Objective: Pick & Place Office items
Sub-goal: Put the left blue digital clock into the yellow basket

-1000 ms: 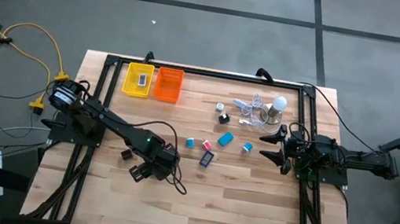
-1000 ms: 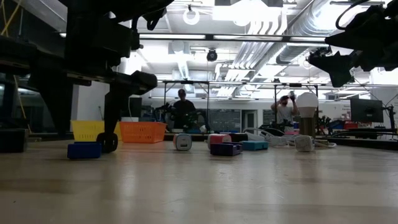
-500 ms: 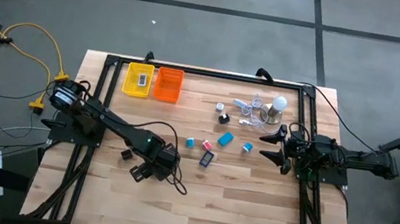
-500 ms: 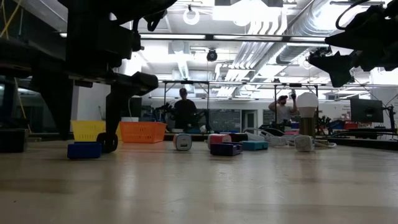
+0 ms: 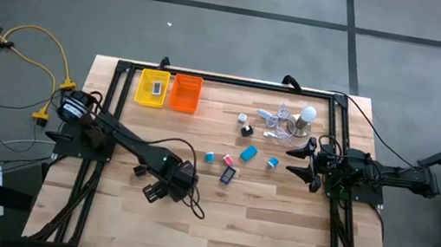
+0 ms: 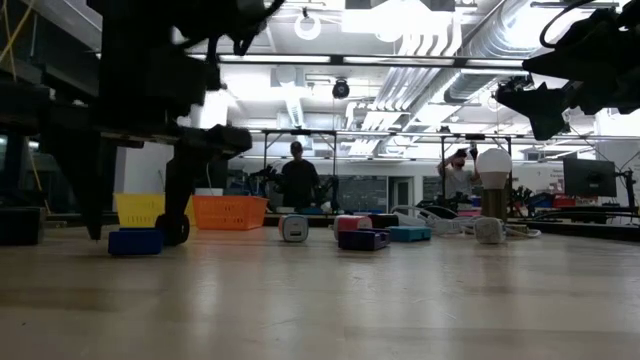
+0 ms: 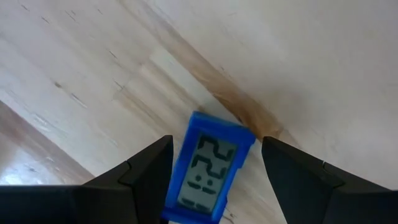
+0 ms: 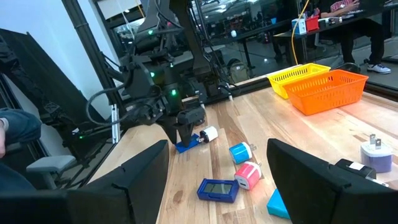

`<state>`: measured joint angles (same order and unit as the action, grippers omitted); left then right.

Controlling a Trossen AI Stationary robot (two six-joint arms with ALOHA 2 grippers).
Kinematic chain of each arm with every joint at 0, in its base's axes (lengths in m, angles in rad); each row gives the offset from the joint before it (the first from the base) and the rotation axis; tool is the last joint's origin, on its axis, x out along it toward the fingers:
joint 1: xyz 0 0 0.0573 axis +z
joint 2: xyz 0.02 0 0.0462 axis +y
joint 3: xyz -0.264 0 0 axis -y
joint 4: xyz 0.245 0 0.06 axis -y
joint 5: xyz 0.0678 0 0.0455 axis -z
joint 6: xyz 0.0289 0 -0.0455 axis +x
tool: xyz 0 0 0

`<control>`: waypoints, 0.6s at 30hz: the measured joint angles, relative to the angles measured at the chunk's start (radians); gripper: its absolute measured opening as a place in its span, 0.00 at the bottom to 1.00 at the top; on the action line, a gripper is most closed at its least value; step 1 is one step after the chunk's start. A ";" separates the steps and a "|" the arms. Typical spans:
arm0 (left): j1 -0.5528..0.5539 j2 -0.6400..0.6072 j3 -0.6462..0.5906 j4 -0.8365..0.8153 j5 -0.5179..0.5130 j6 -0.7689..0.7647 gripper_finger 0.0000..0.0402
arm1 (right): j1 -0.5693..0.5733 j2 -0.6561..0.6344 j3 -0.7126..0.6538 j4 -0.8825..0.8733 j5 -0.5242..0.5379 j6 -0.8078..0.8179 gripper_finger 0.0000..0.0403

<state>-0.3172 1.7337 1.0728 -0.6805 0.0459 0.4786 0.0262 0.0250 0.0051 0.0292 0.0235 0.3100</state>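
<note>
- The left gripper (image 5: pixel 159 191) points down near the middle of the tabletop (image 5: pixel 275 228), toward its left side; its fingers (image 7: pixel 149 165) stand apart on either side of a blue clock (image 7: pixel 210 168) lying flat on the wood, not yet closed on it. That straddle looks like the set-up for a grasp.
- In the low view the clock (image 6: pixel 135 241) rests on the tabletop with one dark finger beside it, so it is not lifted.
- The right gripper (image 5: pixel 306 163) waits above the right side of the tabletop, its fingers (image 8: pixel 311 168) spread wide and empty, clear of the items, presumably to leave room for the left arm.
- The other office items lie loose in the middle, well apart from the clock: a light-blue piece (image 5: pixel 209 157), a pink piece (image 5: pixel 228 159), a blue piece (image 5: pixel 250 153) and a second dark-blue clock (image 5: pixel 228 175).
- Nearer the far right corner sit a small black-and-white piece (image 5: pixel 247 130), a white cable (image 5: pixel 274 118) and a bulb (image 5: pixel 307 115).
- Two bins stand side by side at the far edge, left of centre. The yellow bin (image 5: pixel 141 94) holds one small pale item (image 5: pixel 155 88); what it is I cannot tell.
- The orange bin (image 5: pixel 175 99) appears empty.
- Most of the sorting seems undone, with only one piece binned.
</note>
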 joint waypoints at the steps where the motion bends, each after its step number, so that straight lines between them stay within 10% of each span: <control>1: 0.000 0.008 -0.001 -0.003 0.000 0.000 0.60 | 0.000 0.000 0.000 0.000 0.000 0.000 0.64; 18: 0.000 0.017 -0.001 0.010 -0.022 0.045 0.56 | 0.000 0.000 0.000 0.002 0.000 0.000 0.64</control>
<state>-0.3172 1.7512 1.0718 -0.6702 0.0242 0.5236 0.0263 0.0252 0.0053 0.0315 0.0235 0.3101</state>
